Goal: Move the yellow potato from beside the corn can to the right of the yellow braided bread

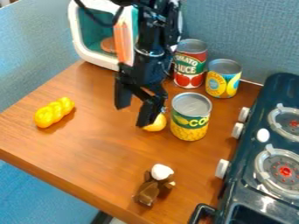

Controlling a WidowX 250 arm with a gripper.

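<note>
The black gripper [133, 115] hangs over the middle of the wooden counter, its two fingers spread apart with nothing seen between them. A round yellow object [156, 124] shows just behind and right of its right finger, which partly hides it. Right beside that stands a can with a green and yellow label [190, 116], upright. Farther left lies a lumpy yellow piece [54, 112], like a braided loaf. Near the front edge is a small brown object with a white top [155, 185]. Whether the gripper touches the round yellow object, I cannot tell.
A red-labelled can [189, 64] and a yellow and blue can [223, 78] stand at the back. A toy microwave [83, 42] with an orange-edged door is at the back left. The dark toy stove [251, 175] borders the wooden counter [99, 144] on the right.
</note>
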